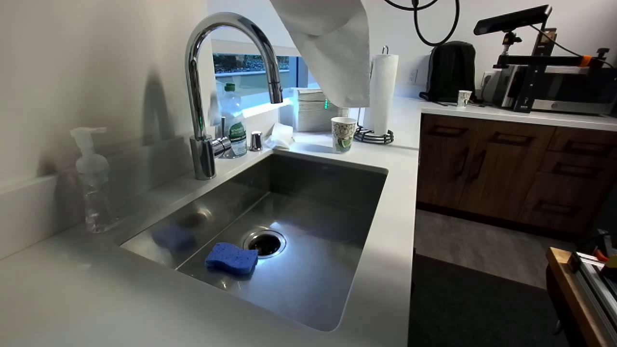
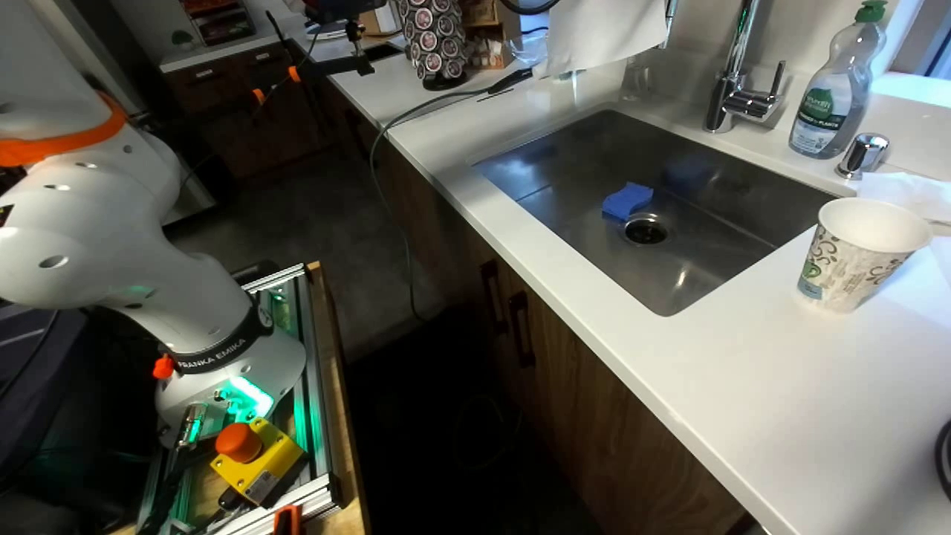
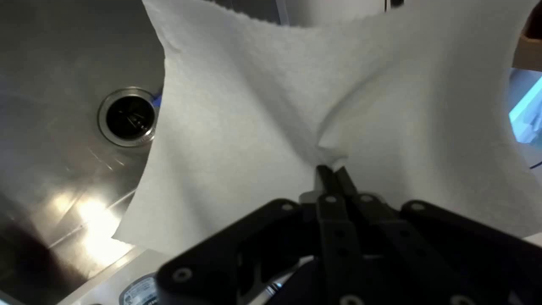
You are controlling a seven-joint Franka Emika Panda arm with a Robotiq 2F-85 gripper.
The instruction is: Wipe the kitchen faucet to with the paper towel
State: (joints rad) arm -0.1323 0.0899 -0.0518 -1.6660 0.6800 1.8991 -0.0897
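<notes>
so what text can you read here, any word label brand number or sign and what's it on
"FRANKA EMIKA": black band on the robot's base
"seventh", probably: label of the green-capped bottle; its smaller print is too blurred
Too small or blurred to read: sticker on the yellow button box, round labels on the pod rack, cut-off label at the wrist view's lower edge
No numbers can be read

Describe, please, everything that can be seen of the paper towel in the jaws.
The paper towel is a thin, white, soft-looking sheet; in the wrist view one edge looks finely ragged. The closed jaws pinch it, creases run out from there, and the rest spreads and sags loosely. It hangs in the air, apart from the kitchen faucet.
</notes>
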